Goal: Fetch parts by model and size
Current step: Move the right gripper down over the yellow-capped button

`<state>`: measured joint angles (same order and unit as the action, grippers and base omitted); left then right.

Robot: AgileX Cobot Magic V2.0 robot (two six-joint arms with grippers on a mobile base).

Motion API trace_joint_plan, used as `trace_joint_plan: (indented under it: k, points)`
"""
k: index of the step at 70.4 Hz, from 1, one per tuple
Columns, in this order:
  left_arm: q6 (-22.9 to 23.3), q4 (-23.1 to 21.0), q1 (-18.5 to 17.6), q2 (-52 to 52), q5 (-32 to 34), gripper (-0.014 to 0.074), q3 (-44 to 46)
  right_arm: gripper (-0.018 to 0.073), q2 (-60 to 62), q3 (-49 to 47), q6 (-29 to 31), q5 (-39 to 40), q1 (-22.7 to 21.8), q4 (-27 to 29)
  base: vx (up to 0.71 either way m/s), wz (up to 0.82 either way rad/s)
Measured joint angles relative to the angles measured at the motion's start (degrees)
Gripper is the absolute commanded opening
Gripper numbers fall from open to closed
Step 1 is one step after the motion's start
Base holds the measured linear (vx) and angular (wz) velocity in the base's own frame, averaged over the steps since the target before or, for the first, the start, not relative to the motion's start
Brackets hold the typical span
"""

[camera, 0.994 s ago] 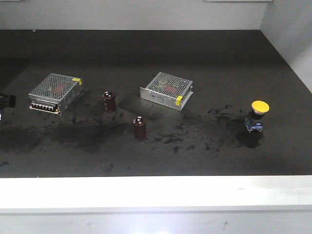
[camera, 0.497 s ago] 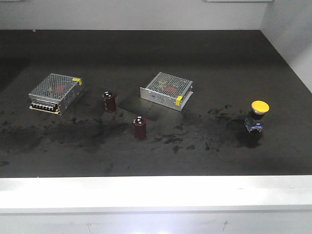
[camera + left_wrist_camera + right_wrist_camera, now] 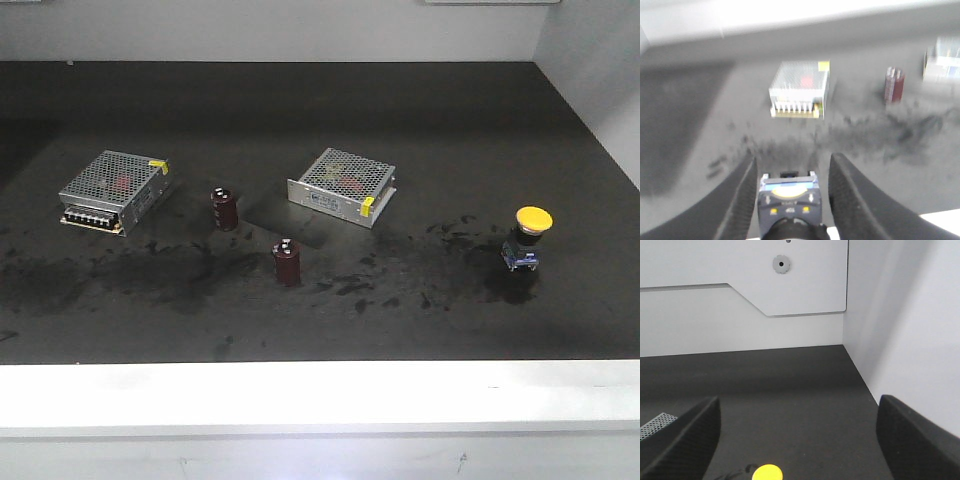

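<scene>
Holding a blue-based switch (image 3: 788, 192), the left pincer (image 3: 792, 159) faces a mesh-topped box (image 3: 799, 87).

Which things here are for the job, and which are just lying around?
For the job: yellow button; blue-based switch in the left gripper.
Just lying about: two mesh boxes; two maroon cylinders.

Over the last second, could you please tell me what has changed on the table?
The left gripper, holding a blue-based switch, has pulled out of the front view's left edge. The yellow switch, metal boxes and cylinders stayed put.
</scene>
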<state>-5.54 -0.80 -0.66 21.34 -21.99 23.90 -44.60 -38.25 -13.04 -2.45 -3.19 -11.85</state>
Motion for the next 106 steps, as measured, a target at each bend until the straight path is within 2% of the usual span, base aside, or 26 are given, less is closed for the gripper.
trace_joint_plan:
  k: [6, 15, 23, 36, 55, 70, 85, 106]
  points:
    - [0.00, 0.00, 0.00, -2.05, 0.42, -0.0004, -0.42, 0.0591, -0.21, 0.00, 0.00, 0.68, 0.88, 0.00, 0.00, 0.00]
    - [0.00, 0.00, 0.00, -2.69, 1.31, -0.0004, -0.47, 0.0591, -2.33, -0.76, 0.00, 1.30, 5.19, -0.19, 0.00, 0.00]
    - [0.00, 0.00, 0.00, -2.69, 1.37, -0.0004, -0.47, 0.0591, -6.54, -4.32, 0.00, -3.23, 8.30, -0.20, 0.00, 0.00]
    - [-0.06, 0.00, 0.00, -2.69, 1.69, -0.0004, -0.82, 0.0591, -15.26, -15.39, 0.00, -19.30, 8.74, -0.20, 0.00, 0.00]
    - [-0.06, 0.00, 0.00, -2.69, 1.69, -0.0004, -0.82, 0.0591, -30.29, -37.42, 0.39, -46.96, 8.74, 0.03, 0.00, 0.00]
    - [-0.06, 0.00, 0.00, -2.69, 1.69, -0.0004, -0.82, 0.0591, -41.47, -50.84, 6.63, -59.78, 8.74, 2.67, 0.00, 0.00]
    - [-0.06, 0.00, 0.00, -2.69, 1.69, -0.0004, -0.82, 0.0591, -51.83, -57.95, 12.19, -67.94, 8.74, 6.41, 0.00, 0.00]
    - [-0.06, 0.00, 0.00, -2.69, 1.58, -0.0004, -0.82, 0.0591, -63.03, -58.90, 14.16, -68.63, 8.62, 7.69, 0.00, 0.00]
